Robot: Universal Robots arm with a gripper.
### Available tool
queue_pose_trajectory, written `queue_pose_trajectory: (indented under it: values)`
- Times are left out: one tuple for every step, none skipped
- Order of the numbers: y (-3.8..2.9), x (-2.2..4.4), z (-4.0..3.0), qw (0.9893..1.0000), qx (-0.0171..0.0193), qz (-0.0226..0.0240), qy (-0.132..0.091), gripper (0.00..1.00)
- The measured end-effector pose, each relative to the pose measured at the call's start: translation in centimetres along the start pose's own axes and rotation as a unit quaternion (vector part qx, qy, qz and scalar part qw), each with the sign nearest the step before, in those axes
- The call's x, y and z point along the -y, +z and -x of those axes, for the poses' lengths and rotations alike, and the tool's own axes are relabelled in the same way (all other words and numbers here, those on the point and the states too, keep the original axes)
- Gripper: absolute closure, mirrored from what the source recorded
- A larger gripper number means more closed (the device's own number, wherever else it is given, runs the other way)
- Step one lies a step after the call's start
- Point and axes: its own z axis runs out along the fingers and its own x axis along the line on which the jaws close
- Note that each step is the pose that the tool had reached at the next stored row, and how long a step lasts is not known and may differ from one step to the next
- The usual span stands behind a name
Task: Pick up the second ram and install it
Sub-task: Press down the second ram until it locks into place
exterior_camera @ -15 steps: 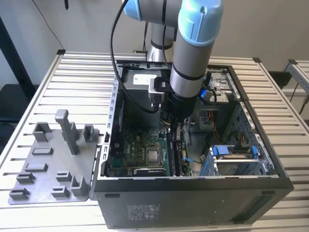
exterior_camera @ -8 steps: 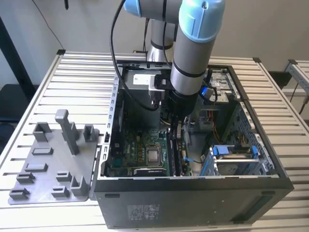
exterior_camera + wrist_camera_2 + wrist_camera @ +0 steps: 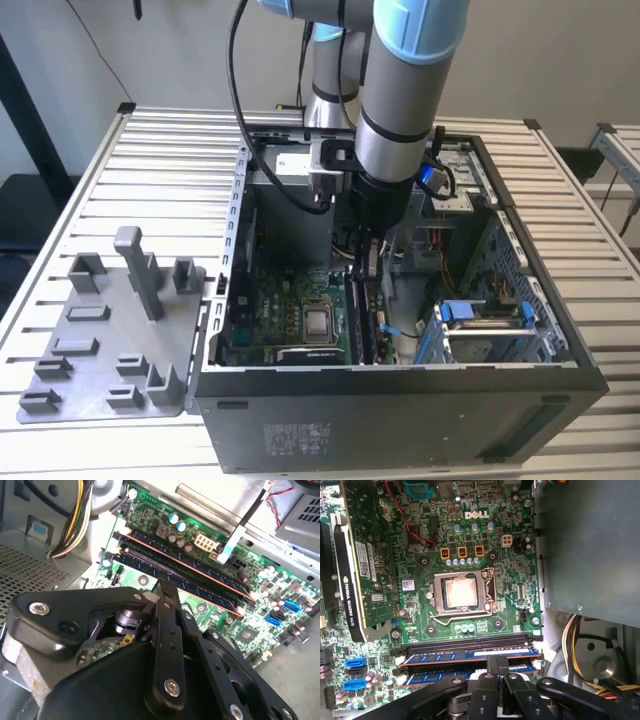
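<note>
The second ram (image 3: 207,591) is a thin blue-green stick lying along the nearer memory slot of the motherboard (image 3: 420,630), right beside another stick (image 3: 455,656) in the neighbouring slot. In the first wrist view the second ram (image 3: 440,676) runs under the fingers. My gripper (image 3: 165,582) is down inside the open computer case, its black fingers drawn together on the middle of that stick's top edge. The exterior view has the gripper (image 3: 368,265) low over the slots to the right of the processor socket (image 3: 320,322). The stick's middle is hidden by the gripper (image 3: 501,661).
A grey tray with upright pegs (image 3: 100,340) lies on the slatted table, on the exterior view's left of the case (image 3: 400,385). Inside the case are a grey power-supply box (image 3: 590,545), a graphics card (image 3: 365,560), loose cables (image 3: 575,650) and a drive cage (image 3: 485,325).
</note>
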Motion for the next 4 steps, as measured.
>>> queue_pose_trajectory:
  values:
    - [0.0,0.0,0.0,1.0,-0.0002,0.0,0.0,0.89]
    - [0.0,0.0,0.0,1.0,-0.0004,0.0,0.0,0.89]
    - [0.0,-0.01,0.0,1.0,-0.0006,-0.0001,0.0,0.89]
    - [0.0,-0.01,0.0,1.0,-0.0008,-0.0001,0.0,0.89]
